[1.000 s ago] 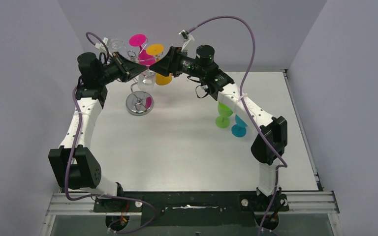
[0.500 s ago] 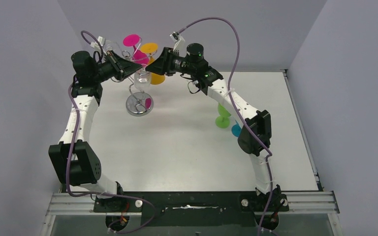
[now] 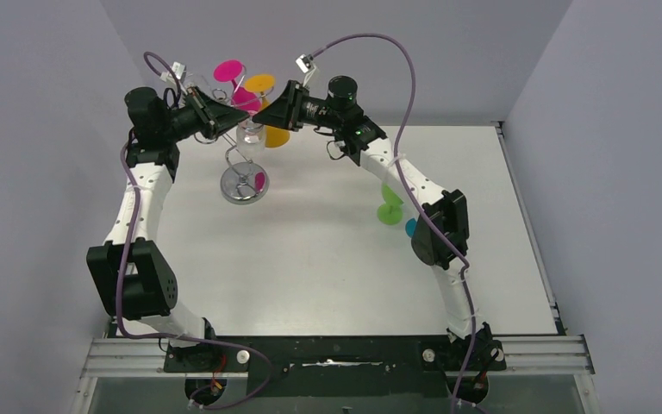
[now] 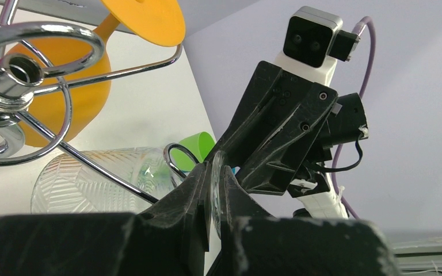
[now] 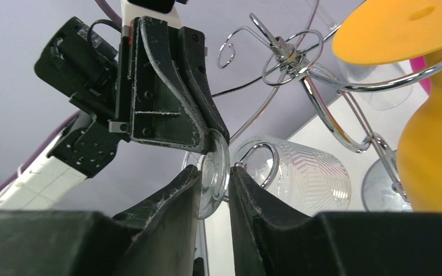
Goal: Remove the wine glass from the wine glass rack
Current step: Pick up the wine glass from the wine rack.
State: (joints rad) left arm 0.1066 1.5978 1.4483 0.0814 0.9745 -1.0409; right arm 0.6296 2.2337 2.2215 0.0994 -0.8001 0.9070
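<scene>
Glass foot [image 5: 213,164] was the meeting point. The left end effector [image 4: 213,172] was clamped flat on its rim, jaws all but together with the thin clear disc sandwiched between them. The right end effector [image 5: 214,172] straddled the same foot from the opposite side, a finger close on either face. Couldn't tell if it was biting yet or just shy of contact.

Change over the last second: the right arm swung in from 3 o'clock toward the rack top, and its jaws narrowed around the foot from well open. The left grip didn't change.

The clear wine glass [image 5: 305,172] hung upside down, foot toward both end effectors. Its stem looked still caught in a scroll loop [image 5: 259,158] of the wine glass rack [image 3: 243,185], so it wasn't off yet. The rack sat at 11 o'clock on the tabletop [image 3: 327,259], base unmoved. The orange glass [image 3: 274,136] and pink glass [image 3: 229,69] hung on it close by. The green glass [image 3: 389,213] stood at 3 o'clock of the rack, well apart, partly behind the right arm.

Read: second grip nearly set, likely a handover or a two-handed pull. Next, the stem needs sliding out of the loop's open end. Risk is dragging the rack along.
</scene>
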